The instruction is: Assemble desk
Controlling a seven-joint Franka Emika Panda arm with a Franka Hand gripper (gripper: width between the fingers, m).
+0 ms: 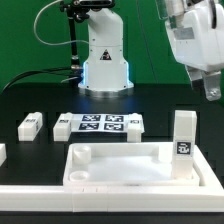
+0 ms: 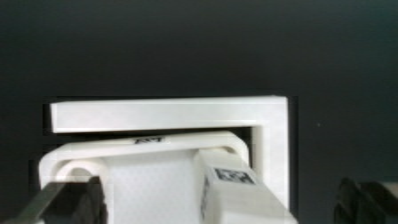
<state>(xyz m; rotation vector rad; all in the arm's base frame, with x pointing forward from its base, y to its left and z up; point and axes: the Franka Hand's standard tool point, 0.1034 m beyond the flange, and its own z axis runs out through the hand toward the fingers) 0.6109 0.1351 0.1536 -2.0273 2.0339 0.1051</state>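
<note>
The desk's white tabletop (image 1: 80, 172) lies rim up on the black table, near the front. One white square leg (image 1: 183, 135) stands upright by the tabletop's corner on the exterior view's right, a tag on its side. My gripper (image 1: 208, 92) hangs open above that leg, clear of it. In the wrist view the leg (image 2: 160, 185) fills only part of the space between my dark fingers (image 2: 64, 200), with the tabletop's corner rim (image 2: 178, 112) beyond it. The gripper (image 2: 214, 208) holds nothing. A second leg (image 1: 30, 123) lies flat at the exterior view's left.
The marker board (image 1: 100, 125) lies behind the tabletop, in front of the robot base (image 1: 105, 65). A long white border rail (image 1: 110, 205) runs along the front edge. Another white piece (image 1: 2, 153) shows at the left edge.
</note>
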